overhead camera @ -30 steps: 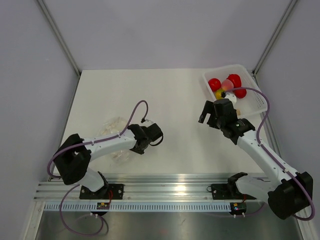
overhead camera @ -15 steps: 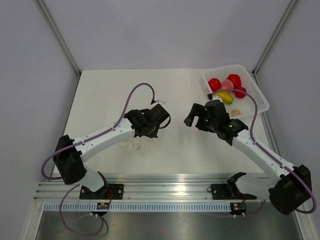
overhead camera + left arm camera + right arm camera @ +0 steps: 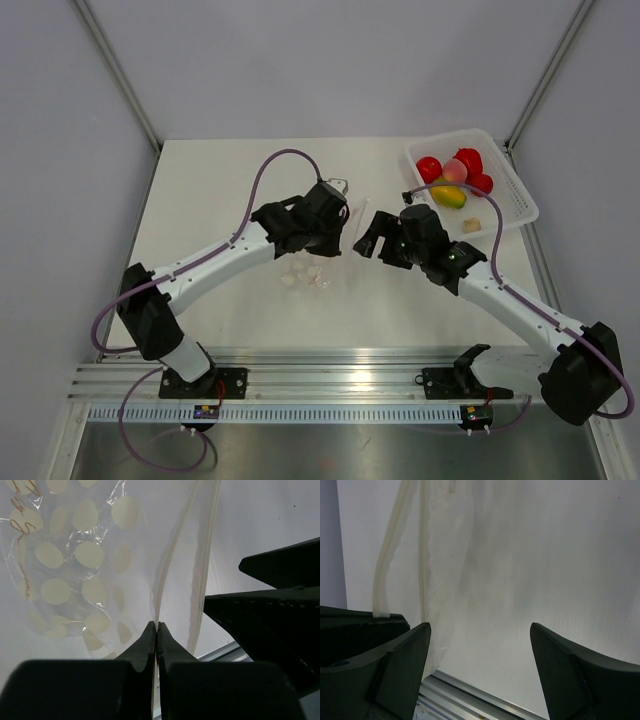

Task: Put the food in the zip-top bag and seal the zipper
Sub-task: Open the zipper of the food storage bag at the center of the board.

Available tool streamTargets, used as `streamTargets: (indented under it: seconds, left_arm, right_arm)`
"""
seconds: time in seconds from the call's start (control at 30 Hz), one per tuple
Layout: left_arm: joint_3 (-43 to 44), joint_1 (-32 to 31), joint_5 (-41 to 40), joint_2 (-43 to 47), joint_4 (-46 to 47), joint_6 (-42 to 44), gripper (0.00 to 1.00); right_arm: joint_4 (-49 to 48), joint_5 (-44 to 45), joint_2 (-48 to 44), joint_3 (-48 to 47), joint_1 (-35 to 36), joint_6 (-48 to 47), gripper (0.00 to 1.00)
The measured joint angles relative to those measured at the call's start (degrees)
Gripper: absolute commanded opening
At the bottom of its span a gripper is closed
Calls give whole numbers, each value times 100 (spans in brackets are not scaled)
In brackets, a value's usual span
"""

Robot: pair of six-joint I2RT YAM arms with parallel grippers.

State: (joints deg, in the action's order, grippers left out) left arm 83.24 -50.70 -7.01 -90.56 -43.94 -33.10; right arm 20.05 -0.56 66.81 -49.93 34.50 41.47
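Note:
The zip-top bag (image 3: 305, 275) is a clear pouch with white dots (image 3: 75, 565), hanging lifted over the table's middle. My left gripper (image 3: 157, 630) is shut on one lip of its mouth, with the zipper (image 3: 205, 565) running up beside the fingertips. My right gripper (image 3: 368, 235) stands open right next to the left gripper (image 3: 343, 228), facing the bag's mouth edge (image 3: 387, 565). Some of the bag's clear film hangs between the right gripper's (image 3: 480, 650) fingers. The food, red balls (image 3: 430, 167) and a yellow-green one (image 3: 447, 195), lies in the white tray at the back right.
The white tray (image 3: 520, 205) stands at the table's back right corner, close to the frame post. An aluminium rail (image 3: 340, 365) runs along the near edge by the arm bases. Purple cables loop above both arms.
My left gripper has shut on the bag's lip and carried the bag up and to the right. My right arm has swung left, away from the tray, to meet it.

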Motion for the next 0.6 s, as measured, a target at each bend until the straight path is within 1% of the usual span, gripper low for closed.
streamTargets:
  seconds: [0.17,0.3,0.4,0.43,0.5,0.57,0.6]
  left_arm:
    - [0,48,98,-37,42,-109,0]
    - [0,98,144,-37,52,-151,0]
    - [0,136,214,-37,96,-170,0]
    - [0,146,236,-37,111,-177,0]
    - [0,160,275,-37,140,-192,0]
    - [0,188,317,-37,179,-205,0]
    - [-2,210,352,-35,203,-216,0]
  right_arm:
    - [-50,-4,-160,59,2,103,86]
    - [-55,98,-483,136,11,144,86]
    - [-101,109,-531,127,22,142,84]
    - [-103,107,-483,127,33,142,78]
    - [-142,94,-302,129,74,144,71]
    - [-199,76,-98,142,116,164,50]
    - [-238,39,0,160,133,175,43]
